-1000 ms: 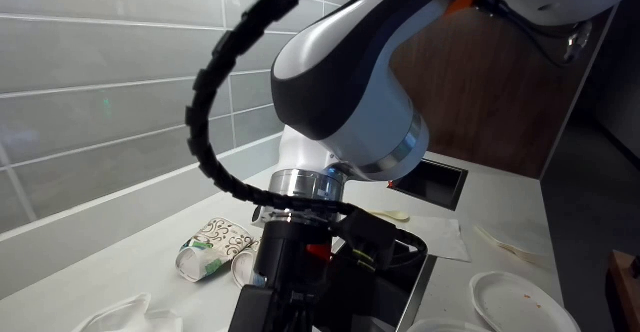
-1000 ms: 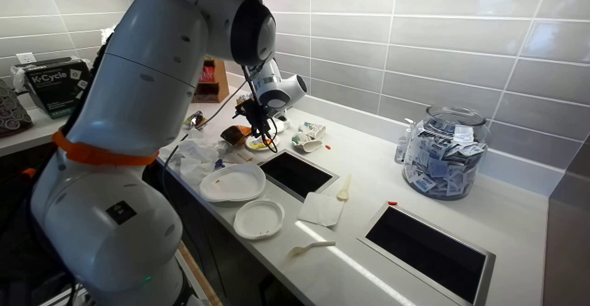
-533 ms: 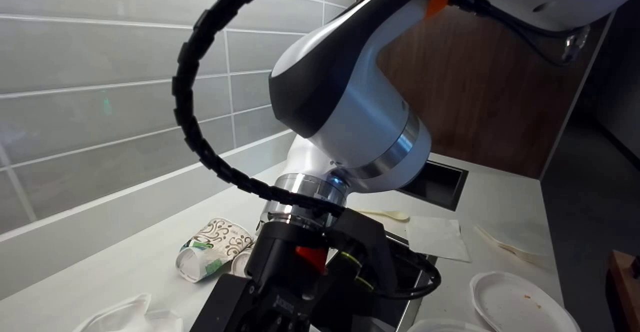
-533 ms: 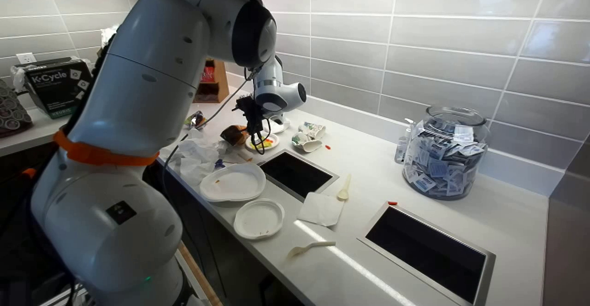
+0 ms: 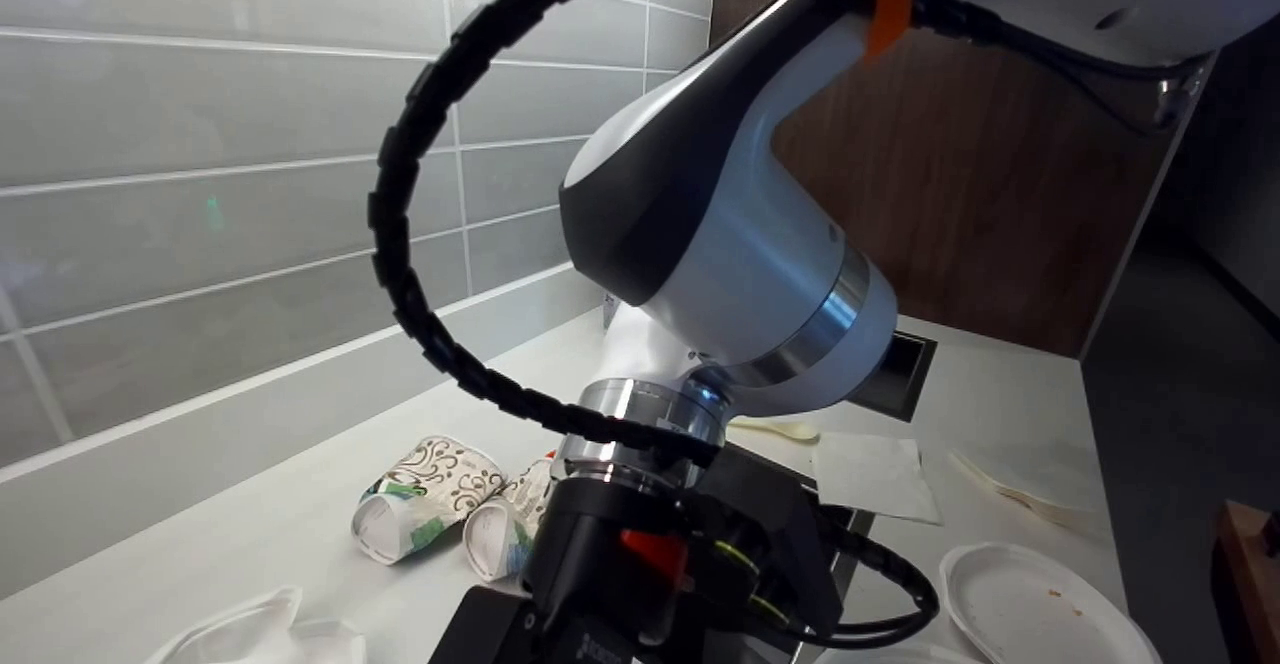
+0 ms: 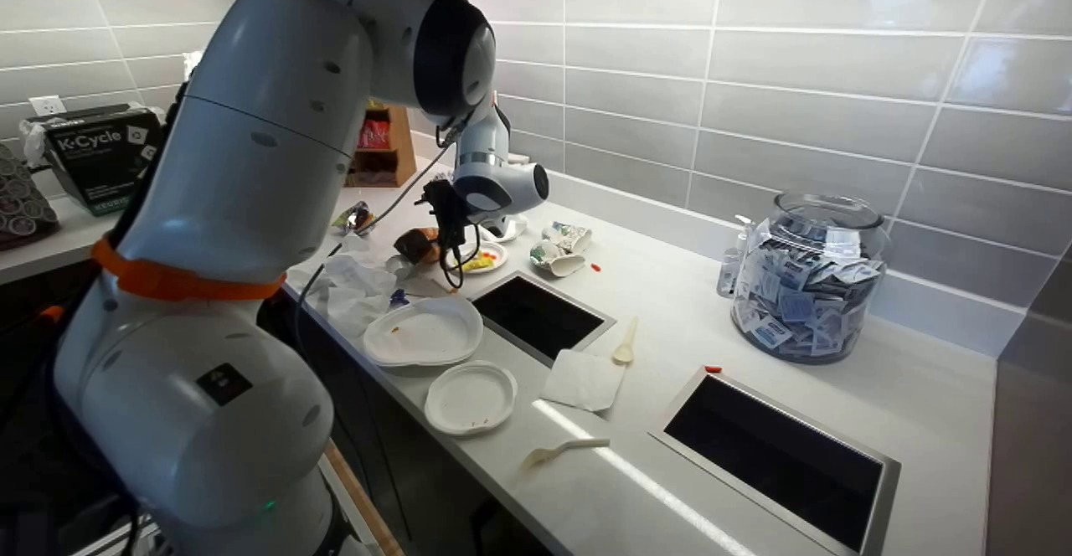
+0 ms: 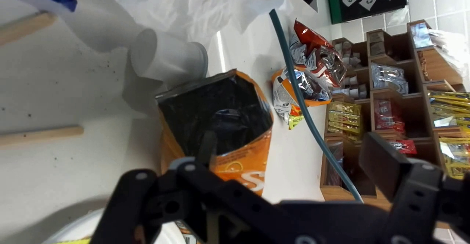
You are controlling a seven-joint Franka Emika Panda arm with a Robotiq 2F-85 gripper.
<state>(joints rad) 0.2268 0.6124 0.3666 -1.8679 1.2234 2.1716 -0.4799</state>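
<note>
My gripper (image 7: 293,155) is open, with nothing between its fingers. In the wrist view its left finger overlaps an open orange snack bag (image 7: 244,159) with a dark inside; I cannot tell whether they touch. The bag (image 6: 416,244) also shows in an exterior view, partly behind the gripper (image 6: 445,208). A white cup (image 7: 172,56) lies on its side beside the bag. Open foil bags (image 7: 315,54) lie beyond it. A white plate with yellow and red bits (image 6: 486,259) is below the hand. In an exterior view the fingertips are cut off by the lower edge.
A teal cable (image 7: 306,111) crosses the wrist view before a wooden packet rack (image 7: 389,89). Crumpled white paper (image 6: 352,284), white plates (image 6: 471,398), crushed paper cups (image 6: 559,250), a napkin (image 6: 584,380), spoons and black framed openings (image 6: 543,317) are on the counter. A glass jar (image 6: 811,288) stands by the wall.
The wrist has turned and the hand has shifted slightly. More of the plate with coloured bits shows. The orange bag appears shifted slightly left in an exterior view.
</note>
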